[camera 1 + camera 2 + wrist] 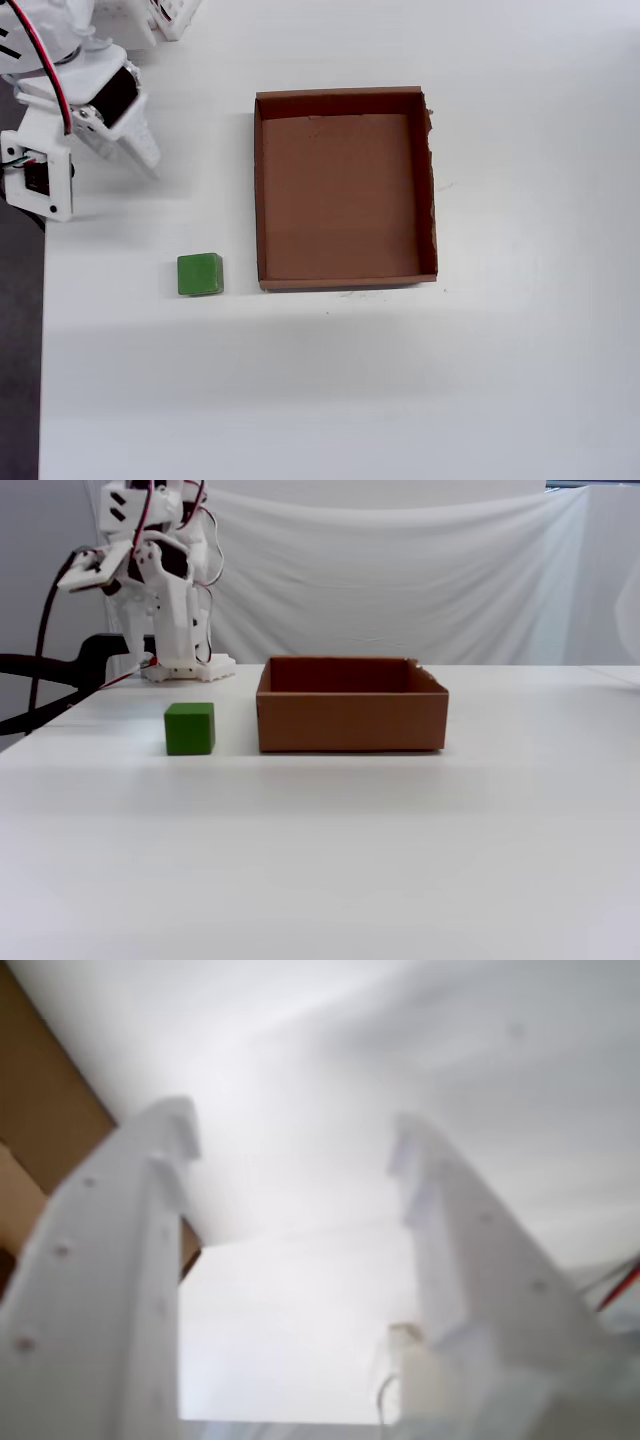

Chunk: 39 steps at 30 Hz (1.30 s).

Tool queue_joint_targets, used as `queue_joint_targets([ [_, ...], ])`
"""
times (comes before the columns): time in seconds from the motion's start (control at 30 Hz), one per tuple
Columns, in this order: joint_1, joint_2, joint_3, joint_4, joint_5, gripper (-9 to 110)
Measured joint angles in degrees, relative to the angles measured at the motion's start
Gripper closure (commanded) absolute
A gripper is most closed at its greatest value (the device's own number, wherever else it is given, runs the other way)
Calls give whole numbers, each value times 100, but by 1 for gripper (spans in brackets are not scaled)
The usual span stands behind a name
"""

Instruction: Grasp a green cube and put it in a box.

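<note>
The green cube [200, 274] sits on the white table, just left of the box's near left corner in the overhead view. In the fixed view the cube [189, 728] stands a short gap left of the box [350, 720]. The box [345, 200] is a shallow brown cardboard tray and holds nothing. My gripper [292, 1135] is open in the wrist view, its white fingers [120, 1260] wide apart with nothing between them. A brown edge of the box [40, 1110] shows at the left there. The arm [60, 110] is folded at the table's top left corner, well away from the cube.
The arm's base [185, 665] stands at the back left of the table, with red wires running over it. A white cloth backdrop [400, 570] hangs behind the table. A dark strip [18, 350] marks the table's left edge in the overhead view.
</note>
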State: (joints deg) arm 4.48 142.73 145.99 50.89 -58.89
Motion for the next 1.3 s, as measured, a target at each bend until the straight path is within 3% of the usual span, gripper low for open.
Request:
queue_joint_targets([
  [0.77, -141, -4456, -3454, -18, -844, 75],
  [1.3, -606, -5326, -4192, -782, -1371, 75],
])
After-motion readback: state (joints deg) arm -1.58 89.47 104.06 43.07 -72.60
